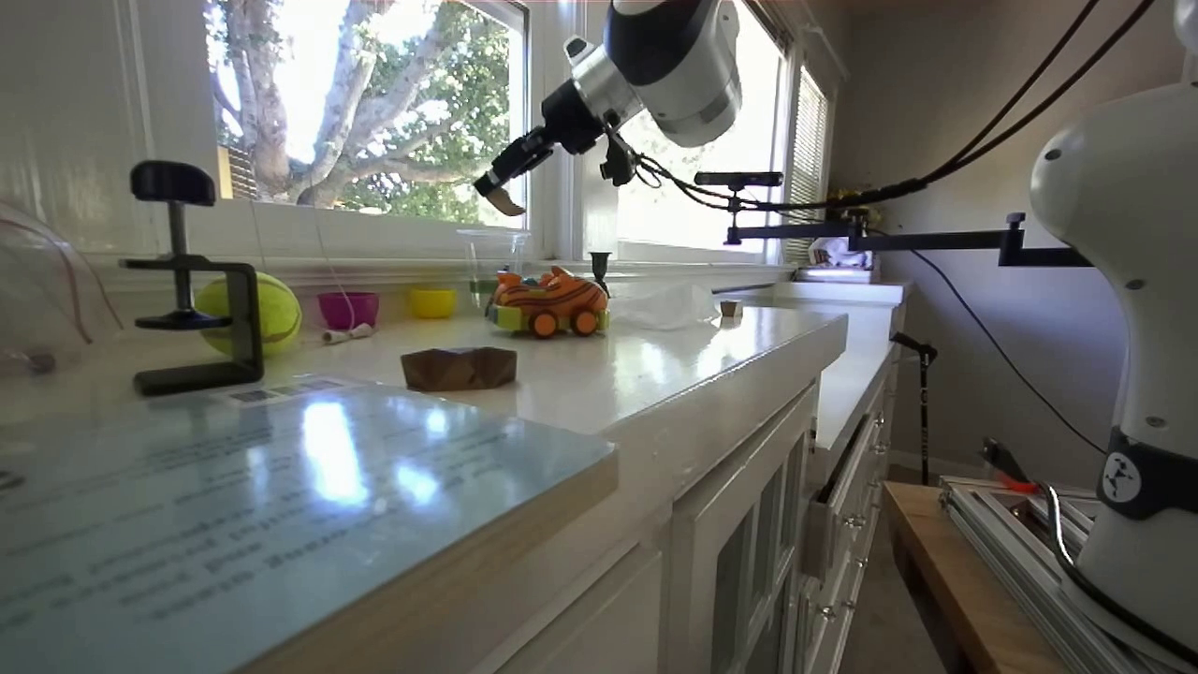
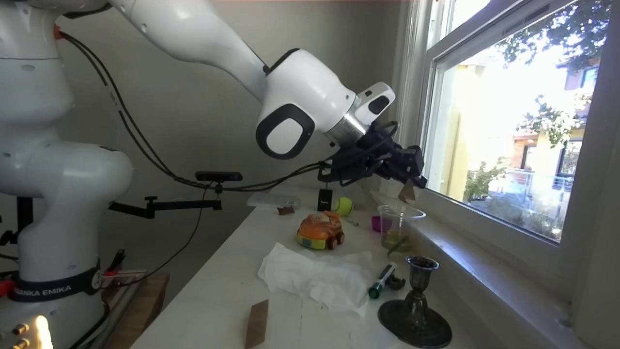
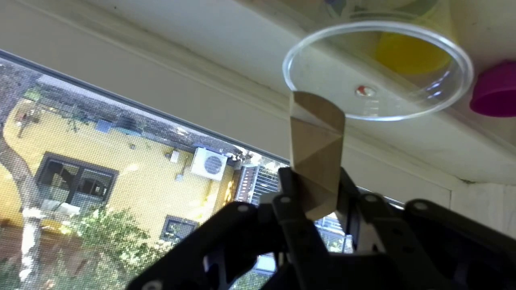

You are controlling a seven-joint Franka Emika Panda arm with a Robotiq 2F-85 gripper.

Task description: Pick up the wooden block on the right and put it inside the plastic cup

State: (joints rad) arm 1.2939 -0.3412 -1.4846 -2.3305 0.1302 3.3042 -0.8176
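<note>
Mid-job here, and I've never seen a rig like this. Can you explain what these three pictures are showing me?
The machine is a single white robot arm ending in a black two-fingered gripper. Two pictures come from cameras outside the robot, looking at the scene from different places; the third comes from a camera on its wrist, so the gripper reaches in from the bottom edge. On the white counter are a clear plastic cup, a magenta cup, a yellow cup, an orange toy car, a yellow-green ball, a dark candlestick and a crumpled white sheet, among other things. The gripper is closed on a tan wooden block. Both exterior views show it in the air above the clear cup's rim, not inside.
</note>
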